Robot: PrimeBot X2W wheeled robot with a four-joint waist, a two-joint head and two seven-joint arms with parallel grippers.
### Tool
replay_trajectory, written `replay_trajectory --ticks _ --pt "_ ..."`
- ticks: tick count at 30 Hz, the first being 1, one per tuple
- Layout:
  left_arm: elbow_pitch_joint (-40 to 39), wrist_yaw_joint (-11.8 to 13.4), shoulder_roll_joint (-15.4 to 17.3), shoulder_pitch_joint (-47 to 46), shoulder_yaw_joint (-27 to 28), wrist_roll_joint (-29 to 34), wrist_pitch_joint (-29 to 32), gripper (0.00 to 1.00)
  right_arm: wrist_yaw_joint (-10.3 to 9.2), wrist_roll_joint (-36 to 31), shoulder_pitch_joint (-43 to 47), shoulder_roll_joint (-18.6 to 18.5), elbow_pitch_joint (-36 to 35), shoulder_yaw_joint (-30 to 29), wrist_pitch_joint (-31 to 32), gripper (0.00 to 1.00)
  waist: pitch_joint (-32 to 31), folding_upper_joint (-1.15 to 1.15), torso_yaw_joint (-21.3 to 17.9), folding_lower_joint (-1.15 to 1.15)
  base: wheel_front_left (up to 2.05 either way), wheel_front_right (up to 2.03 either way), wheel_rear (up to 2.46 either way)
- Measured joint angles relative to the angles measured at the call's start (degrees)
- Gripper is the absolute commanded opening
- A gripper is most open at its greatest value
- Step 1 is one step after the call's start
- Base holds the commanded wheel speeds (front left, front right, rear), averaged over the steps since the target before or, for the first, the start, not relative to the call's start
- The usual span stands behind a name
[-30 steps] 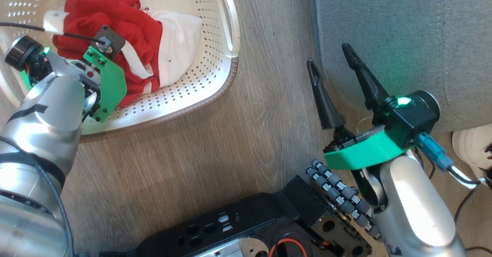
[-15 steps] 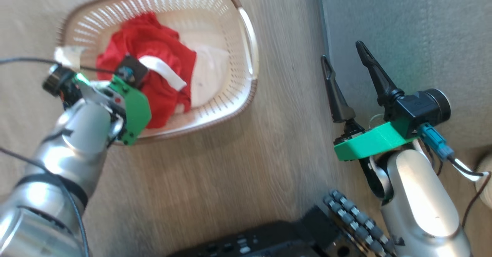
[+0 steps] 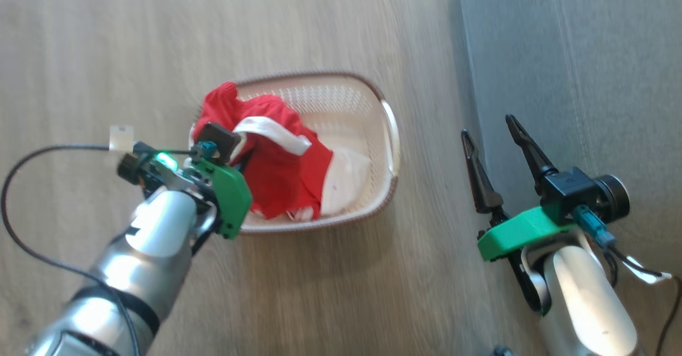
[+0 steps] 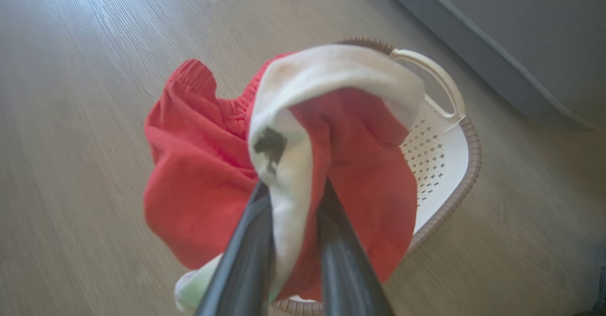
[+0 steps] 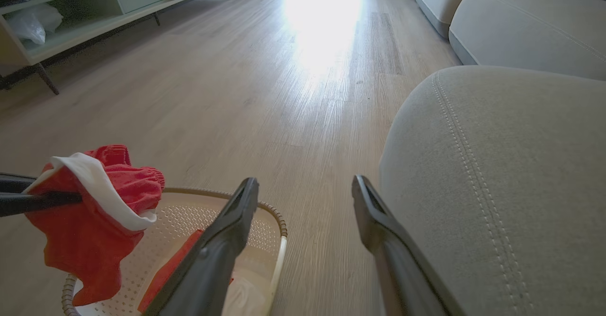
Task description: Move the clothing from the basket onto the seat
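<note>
My left gripper (image 4: 293,186) is shut on the clothing, a red garment with a white band (image 4: 203,174). The garment hangs bunched from the fingers above the cream basket (image 4: 473,155). From the head, the same red garment (image 3: 277,169) drapes over the basket's left half (image 3: 381,97), and my left wrist covers the fingers. More red and white cloth (image 5: 165,268) lies inside the basket (image 5: 279,226). My right gripper (image 3: 487,125) stands open and holds nothing, at the edge of the grey seat (image 3: 586,79). Along its own fingers (image 5: 305,180), the seat (image 5: 497,164) is to the right.
Wooden floor (image 3: 213,36) surrounds the basket. A low shelf unit on legs (image 5: 71,18) stands far off at the left, and more pale cushions (image 5: 521,27) lie beyond the seat. A black cable (image 3: 32,159) with a white tag loops from my left wrist.
The head camera has moved, so the basket looks smaller and sits lower in its view. My left gripper has lifted the red garment up from the basket's bottom. My right gripper stays open.
</note>
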Motion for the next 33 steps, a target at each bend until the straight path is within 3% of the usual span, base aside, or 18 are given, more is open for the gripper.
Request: replay_trajectory --ticks 17,28,33 --pt "-33.6 10.1 4.1 20.7 15.1 1.0 0.0 0.00 0.00 -0.2 8.5 0.0 1.5 -0.5 0.0 1.00 -19.3 0.00 6.4 0.00 0.00 0.00 0.00" --pt "-51.3 12.5 3.6 31.6 24.6 5.1 -0.1 0.00 0.00 0.6 11.5 0.0 1.9 0.7 0.0 1.00 -25.9 0.00 7.1 -0.01 0.00 0.00 0.00" --pt "-57.8 12.2 1.8 33.6 28.3 6.9 -0.1 0.00 0.00 0.7 11.5 0.0 1.6 0.7 0.0 1.00 -26.2 0.00 7.5 0.00 0.00 0.00 0.00"
